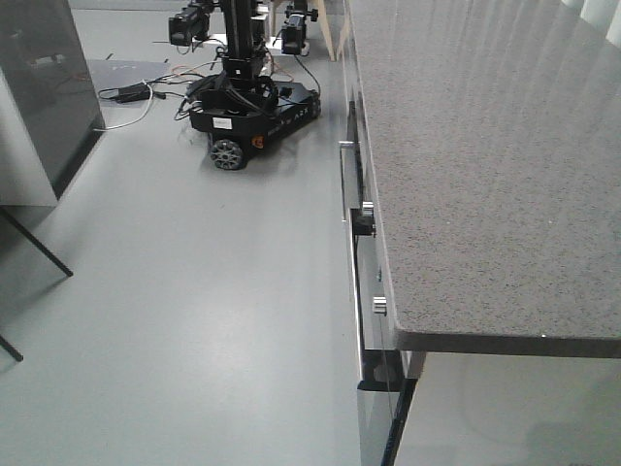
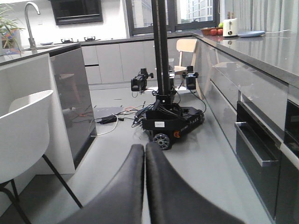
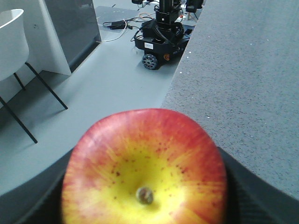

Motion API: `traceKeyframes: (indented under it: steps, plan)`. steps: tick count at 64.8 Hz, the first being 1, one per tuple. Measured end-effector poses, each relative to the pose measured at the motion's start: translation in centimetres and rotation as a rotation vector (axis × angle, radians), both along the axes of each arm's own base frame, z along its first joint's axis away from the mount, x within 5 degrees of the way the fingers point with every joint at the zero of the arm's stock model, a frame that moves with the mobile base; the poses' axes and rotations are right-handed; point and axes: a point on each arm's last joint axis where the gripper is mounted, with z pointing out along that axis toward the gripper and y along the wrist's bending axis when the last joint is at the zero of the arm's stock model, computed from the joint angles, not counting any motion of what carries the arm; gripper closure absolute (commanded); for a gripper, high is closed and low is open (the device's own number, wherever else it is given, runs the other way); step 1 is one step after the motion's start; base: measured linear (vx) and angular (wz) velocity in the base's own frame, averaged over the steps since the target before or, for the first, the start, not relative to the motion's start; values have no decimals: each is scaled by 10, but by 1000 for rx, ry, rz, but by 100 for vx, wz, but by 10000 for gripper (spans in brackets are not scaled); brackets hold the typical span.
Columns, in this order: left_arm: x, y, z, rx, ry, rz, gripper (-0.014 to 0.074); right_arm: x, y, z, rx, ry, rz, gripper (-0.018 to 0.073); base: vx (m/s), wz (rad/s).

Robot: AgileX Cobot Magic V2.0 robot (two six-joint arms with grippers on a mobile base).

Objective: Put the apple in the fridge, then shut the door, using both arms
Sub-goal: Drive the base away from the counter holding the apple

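Right wrist view: right gripper (image 3: 145,191) clamped around apple (image 3: 145,168) by counter (image 3: 247,70) edge | left gripper (image 2: 145,186) pressed together, empty | step: carrying apple | next: reach fridge, unseen

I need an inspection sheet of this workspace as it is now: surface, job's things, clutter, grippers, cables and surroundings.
Surface: grey speckled countertop, nothing on it in the front view.
Job's things: apple in the right gripper, countertop edge behind it; fridge and door: nothing seen.
Clutter: red fruit and a white appliance at the countertop's far end.
Grippers: left gripper shut, empty; right gripper shut on the apple.
Cables: loose cables on the floor beside a second robot.
Surroundings: white chair, faucet, grey floor.
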Motion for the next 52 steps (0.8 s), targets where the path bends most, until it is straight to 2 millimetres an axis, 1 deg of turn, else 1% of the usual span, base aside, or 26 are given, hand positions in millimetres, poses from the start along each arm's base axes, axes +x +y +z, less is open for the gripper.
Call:
traceKeyframes:
  steps: [18, 52]
  plan:
    - [0, 0, 0, 0, 0, 0, 602, 0, 0, 0, 0, 0, 0, 517, -2, 22]
    - [0, 0, 0, 0, 0, 0, 602, 0, 0, 0, 0, 0, 0, 517, -3, 37]
